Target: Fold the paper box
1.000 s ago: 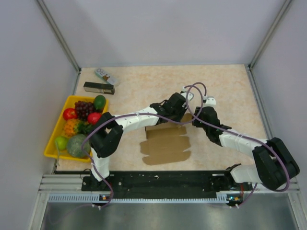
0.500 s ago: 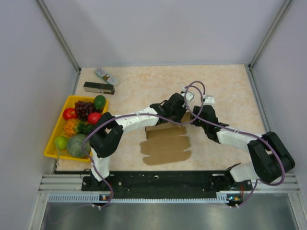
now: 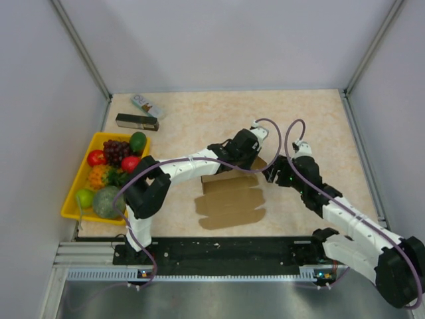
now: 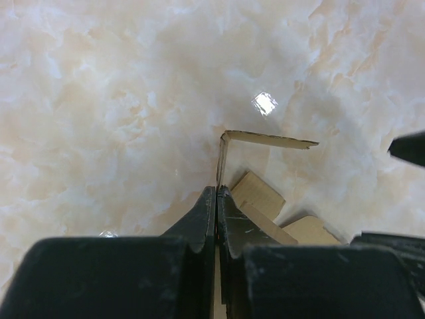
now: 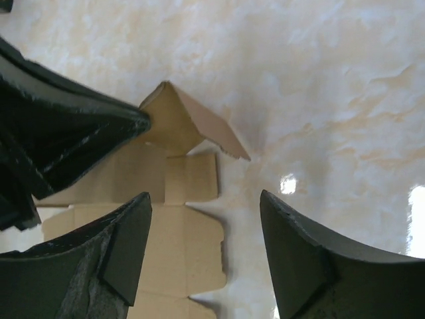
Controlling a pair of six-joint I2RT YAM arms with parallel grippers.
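The paper box is a flat brown cardboard sheet lying in the middle of the table. Its far flap is lifted and bent. My left gripper is shut on this raised flap, and the thin cardboard edge stands between its closed fingertips. My right gripper is open and empty, hovering just right of the flap. In the right wrist view the right gripper is above the sheet's right edge, apart from it.
A yellow tray of fruit sits at the left edge. A slim black box and a small white packet lie at the far left. Grey walls close in the table on three sides.
My right arm has swung its elbow down and to the right, and its gripper has backed slightly away from the flap. The left arm holds still with the flap.
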